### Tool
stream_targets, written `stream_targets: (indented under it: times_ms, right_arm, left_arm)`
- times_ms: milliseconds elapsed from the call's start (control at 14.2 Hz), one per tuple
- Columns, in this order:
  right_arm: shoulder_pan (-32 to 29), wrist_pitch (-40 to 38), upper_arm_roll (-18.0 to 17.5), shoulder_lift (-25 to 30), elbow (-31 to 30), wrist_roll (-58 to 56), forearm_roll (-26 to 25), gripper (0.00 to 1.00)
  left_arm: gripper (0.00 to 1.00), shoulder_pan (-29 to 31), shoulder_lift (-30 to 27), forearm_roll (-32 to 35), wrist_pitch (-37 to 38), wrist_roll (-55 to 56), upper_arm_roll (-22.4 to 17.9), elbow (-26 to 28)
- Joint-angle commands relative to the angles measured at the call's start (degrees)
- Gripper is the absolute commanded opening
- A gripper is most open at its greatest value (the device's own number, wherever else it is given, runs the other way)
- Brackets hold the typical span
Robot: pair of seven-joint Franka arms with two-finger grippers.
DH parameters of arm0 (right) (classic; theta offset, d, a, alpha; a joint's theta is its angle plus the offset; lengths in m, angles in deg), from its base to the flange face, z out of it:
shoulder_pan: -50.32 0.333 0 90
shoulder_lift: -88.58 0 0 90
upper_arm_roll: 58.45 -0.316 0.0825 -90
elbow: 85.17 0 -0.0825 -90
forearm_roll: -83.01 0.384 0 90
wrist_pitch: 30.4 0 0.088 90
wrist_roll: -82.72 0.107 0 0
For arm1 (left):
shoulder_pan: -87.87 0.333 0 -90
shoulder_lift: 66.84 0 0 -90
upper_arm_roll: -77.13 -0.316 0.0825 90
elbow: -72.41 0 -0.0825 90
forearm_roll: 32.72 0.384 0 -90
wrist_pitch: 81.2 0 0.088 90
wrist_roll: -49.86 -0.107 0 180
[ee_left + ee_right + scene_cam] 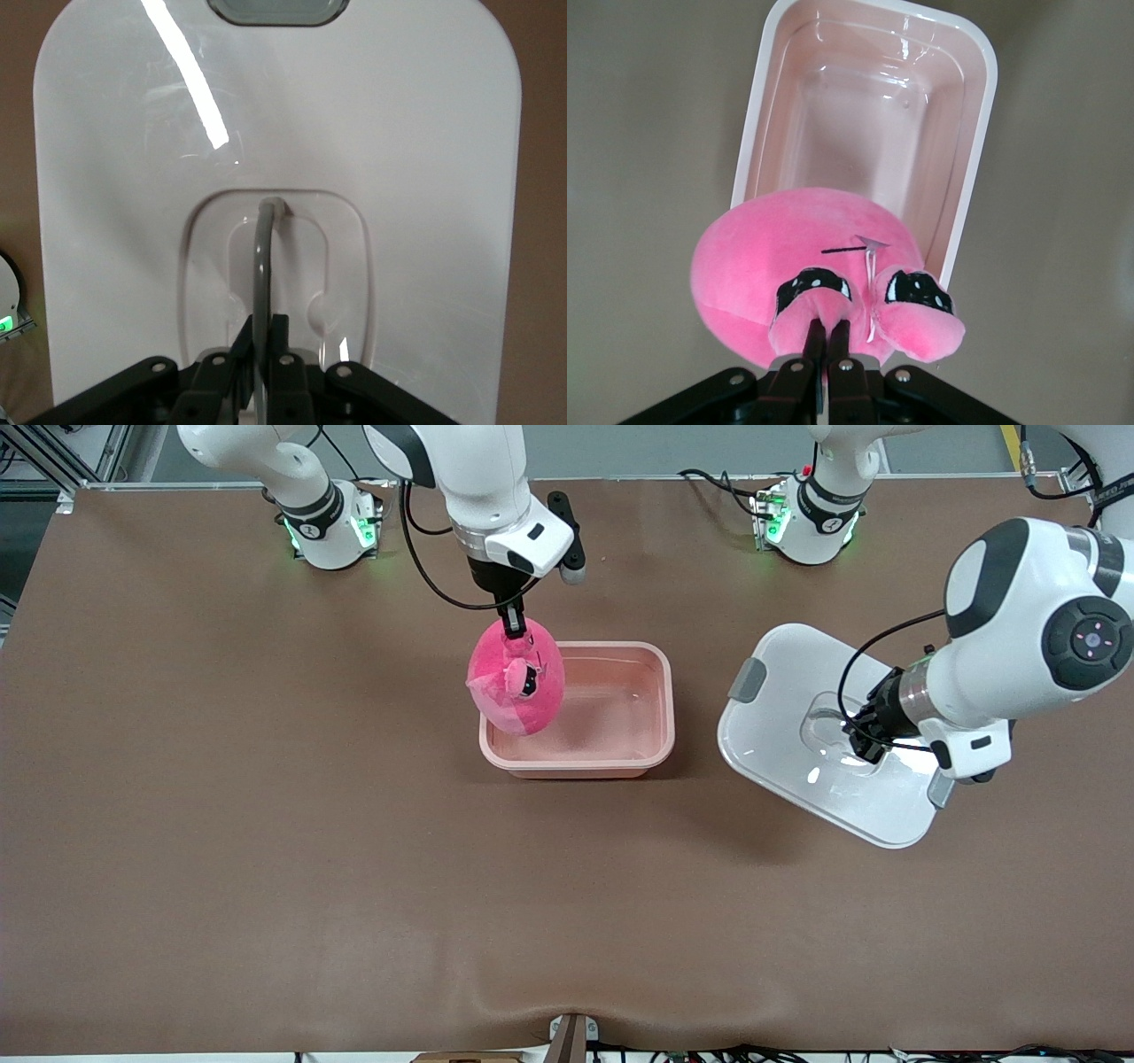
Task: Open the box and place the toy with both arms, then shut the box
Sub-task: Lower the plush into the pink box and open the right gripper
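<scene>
The box [660, 717] is an open pink tub in the middle of the table, with nothing inside it. My right gripper [514, 624] is shut on a nub of the toy [516, 682], a hot-pink plush with dark eye markings. The toy hangs over the tub's end toward the right arm's end of the table. In the right wrist view the toy [788, 257] dangles from the right gripper [828, 332] above the tub's rim [983, 133]. My left gripper [864, 740] is shut on the grey handle [262, 257] of the white lid [797, 779], held tilted beside the tub.
The lid carries grey clips [747, 679] at its two ends and casts a shadow on the brown table [266, 824]. Both arm bases [332, 527] glow green along the table's edge farthest from the front camera. A small fixture [571, 1036] sits at the nearest edge.
</scene>
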Motion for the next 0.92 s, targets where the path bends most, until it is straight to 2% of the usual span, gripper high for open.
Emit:
stream_targets:
  times_ms: [0, 282, 494, 706, 776, 847]
  right_arm:
    - [1.23, 0.43, 0.42, 0.1, -0.06, -0.42, -2.49, 0.0]
    - [1.23, 1.67, 0.42, 0.19, -0.68, -0.42, -2.49, 0.0]
    - [1.14, 1.67, 0.42, 0.1, -0.68, -0.42, -2.58, 0.0]
    - [1.14, 1.58, 0.42, -0.07, -0.68, -0.24, -3.37, 0.0]
    - [1.23, 1.4, 0.42, -0.07, -0.59, -0.15, -3.37, 0.1]
    - [1.14, 1.4, 0.42, -0.07, -0.59, -0.15, -3.37, 0.66]
  left_arm:
    - [0.0, 2.8, 0.02, -3.4, 0.74, -1.89, 0.16, -0.9]
    - [0.0, 6.32, 0.29, -3.85, 0.65, -4.17, 0.16, -1.25]
    - [0.0, 7.47, 0.81, -10.16, 0.3, -5.67, 0.07, -2.65]
    - [0.0, 9.04, 0.9, -10.09, 0.39, -5.76, -0.01, -2.57]
    - [0.0, 9.05, 0.9, -10.09, 0.39, -5.76, -0.01, -2.57]
    - [0.0, 9.05, 0.9, -10.18, 0.39, -5.68, -0.01, -2.57]
